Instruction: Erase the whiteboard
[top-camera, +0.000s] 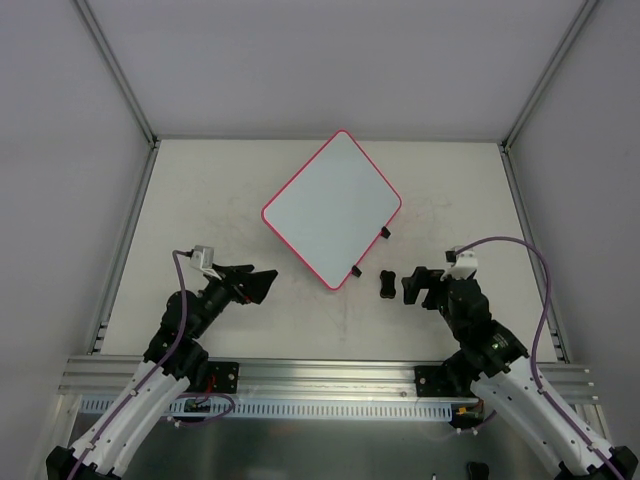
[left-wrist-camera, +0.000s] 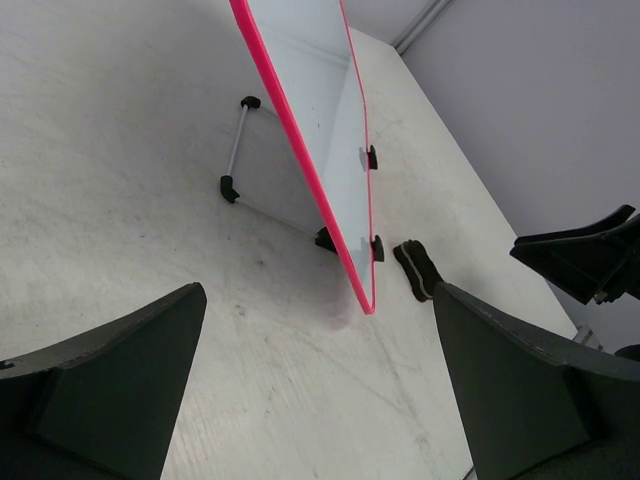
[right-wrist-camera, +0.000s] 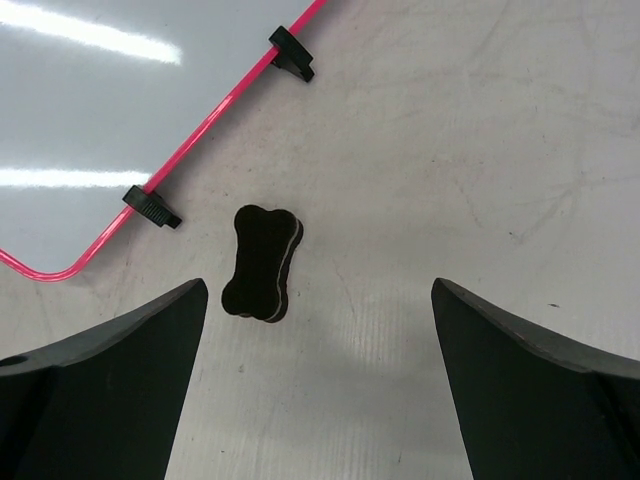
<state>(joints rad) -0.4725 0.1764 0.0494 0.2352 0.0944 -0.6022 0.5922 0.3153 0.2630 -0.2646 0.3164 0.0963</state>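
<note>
While the left claw (top-camera: 266, 284) and right claw (top-camera: 407, 287) gape wide, the whiteboard (top-camera: 332, 208) lies beyond, between them, touching neither.

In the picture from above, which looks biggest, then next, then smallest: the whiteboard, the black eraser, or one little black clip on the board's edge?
1. The whiteboard, by far the biggest.
2. The eraser, much smaller.
3. The clip, the smallest, just a speck on the rim.

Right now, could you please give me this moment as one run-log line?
whiteboard: no writing visible | eraser: free, beside whiteboard | left gripper: open, empty | right gripper: open, facing eraser
</note>
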